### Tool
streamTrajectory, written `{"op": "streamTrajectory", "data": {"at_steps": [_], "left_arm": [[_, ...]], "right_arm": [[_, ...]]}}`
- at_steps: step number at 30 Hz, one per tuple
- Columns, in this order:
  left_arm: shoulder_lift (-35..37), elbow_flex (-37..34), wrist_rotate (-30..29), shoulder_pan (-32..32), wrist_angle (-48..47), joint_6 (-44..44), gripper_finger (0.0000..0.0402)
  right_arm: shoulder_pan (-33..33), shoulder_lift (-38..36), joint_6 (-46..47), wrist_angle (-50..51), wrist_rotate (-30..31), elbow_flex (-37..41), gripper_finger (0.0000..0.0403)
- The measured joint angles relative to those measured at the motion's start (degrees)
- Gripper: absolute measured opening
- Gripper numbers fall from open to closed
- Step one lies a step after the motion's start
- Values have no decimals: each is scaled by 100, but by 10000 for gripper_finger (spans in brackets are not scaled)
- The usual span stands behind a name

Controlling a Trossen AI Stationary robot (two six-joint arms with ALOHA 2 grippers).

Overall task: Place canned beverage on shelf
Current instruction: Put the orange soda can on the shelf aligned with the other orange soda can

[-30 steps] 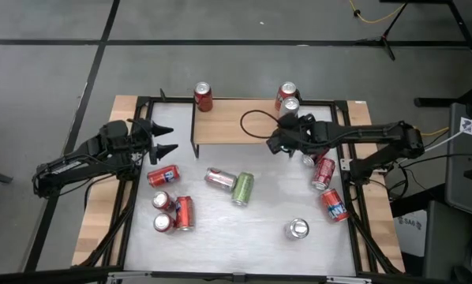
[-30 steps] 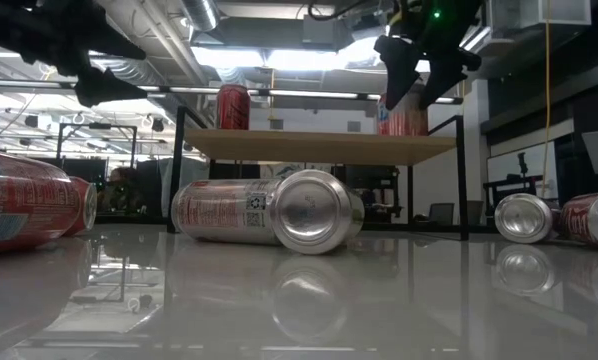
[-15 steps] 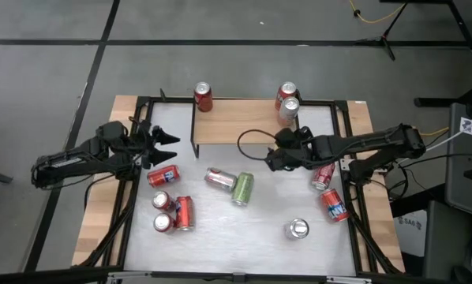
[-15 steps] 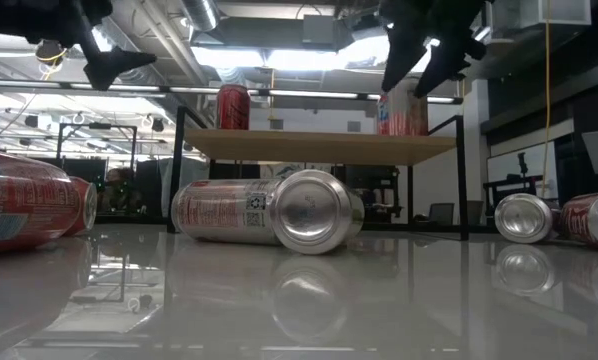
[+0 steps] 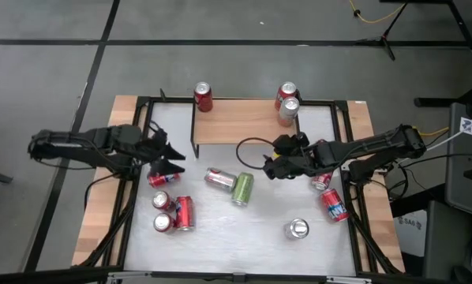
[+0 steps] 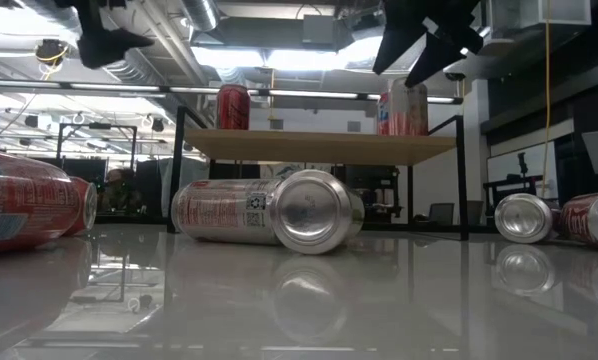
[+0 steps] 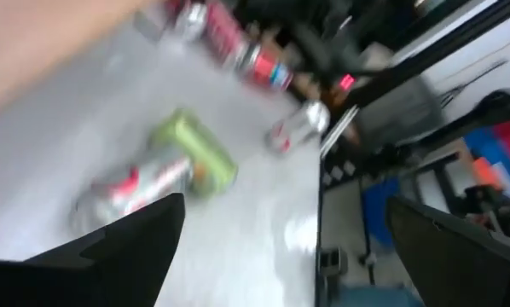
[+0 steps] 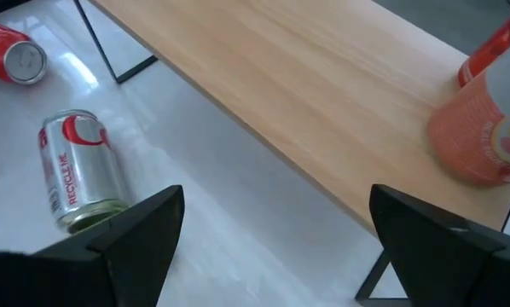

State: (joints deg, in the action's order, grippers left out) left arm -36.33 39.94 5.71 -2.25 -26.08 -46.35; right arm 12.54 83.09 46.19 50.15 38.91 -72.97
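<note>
While three cans stand upright on the shelf, a red can at its upper-left corner and a red-and-white pair at its upper right, the rest lie or stand on the white worktop below it in the high view. At mid-frame a silver-and-red can lies on its side with "RECYCLE ME" printed along its body, touching a green can to its right. Left of centre, the left gripper hangs well above a red can, jaws spread wide and empty. Right of centre, just below the shelf's front edge, the right gripper hovers with jaws apart, holding nothing. Three more red cans sit at lower left, two others lie at right, and one silver can stands at lower right. Other label writing is too small to read.
</note>
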Motion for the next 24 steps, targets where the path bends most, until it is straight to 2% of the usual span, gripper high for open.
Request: {"op": "streamTrajectory", "data": {"at_steps": [6,13,18,24], "left_arm": [[-1174,1249,-96,-764,-1913,-1665,396],[-2399,2188,612,-1496,-3673,-3835,396],[-2957,2391,884,-1842,-4141,-4705,396],[-3421,2391,855,-2098,-4361,-5076,396]], "right_arm": [[30,0,-2,-45,-69,0,363],[30,0,-235,-45,-102,0,363],[30,2,-321,-41,-100,0,363],[30,2,-323,-44,-50,0,363]]}}
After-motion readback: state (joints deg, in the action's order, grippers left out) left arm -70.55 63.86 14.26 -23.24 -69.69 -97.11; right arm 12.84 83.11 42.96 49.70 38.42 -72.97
